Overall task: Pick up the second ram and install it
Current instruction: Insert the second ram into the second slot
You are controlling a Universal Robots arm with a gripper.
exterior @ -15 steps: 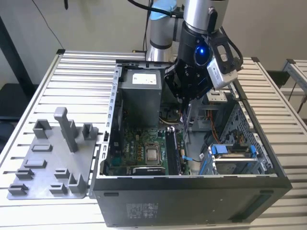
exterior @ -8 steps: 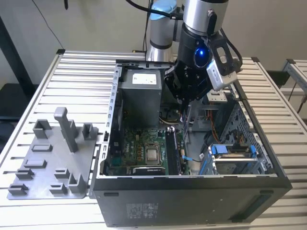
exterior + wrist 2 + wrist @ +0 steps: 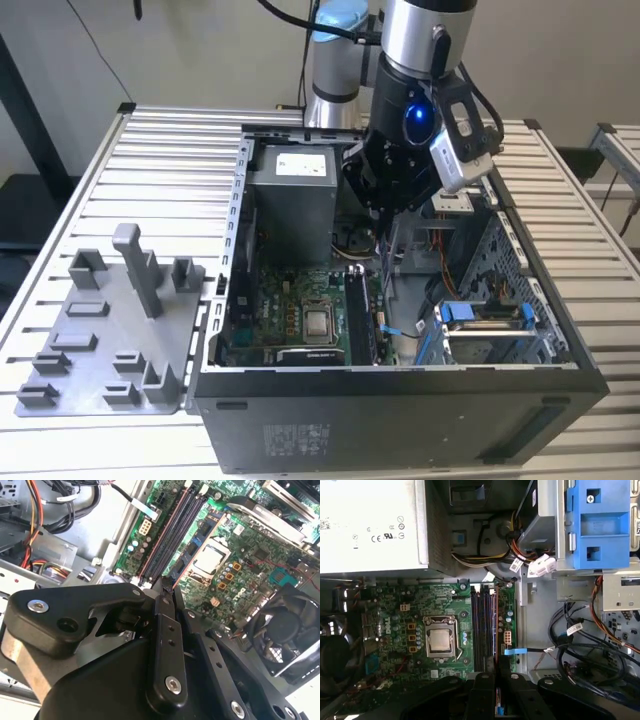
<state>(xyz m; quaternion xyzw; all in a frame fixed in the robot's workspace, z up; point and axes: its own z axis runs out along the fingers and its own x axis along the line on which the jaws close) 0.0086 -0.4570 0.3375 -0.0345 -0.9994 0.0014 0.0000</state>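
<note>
ram number two, the second ram (image 3: 495,630), stands on edge over the outermost memory slot of the motherboard (image 3: 395,615) inside the open computer case (image 3: 400,385), pinched by the gripper (image 3: 497,672), so pickup looks done and seating unfinished.

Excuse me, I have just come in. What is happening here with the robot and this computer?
A robot arm is working inside an open computer case. Its gripper hangs low over the motherboard, above the memory slots. In the first wrist view the second ram is held on edge above an outer slot, in line with the fingers. The grey fixture tray lies beside the case.
</note>
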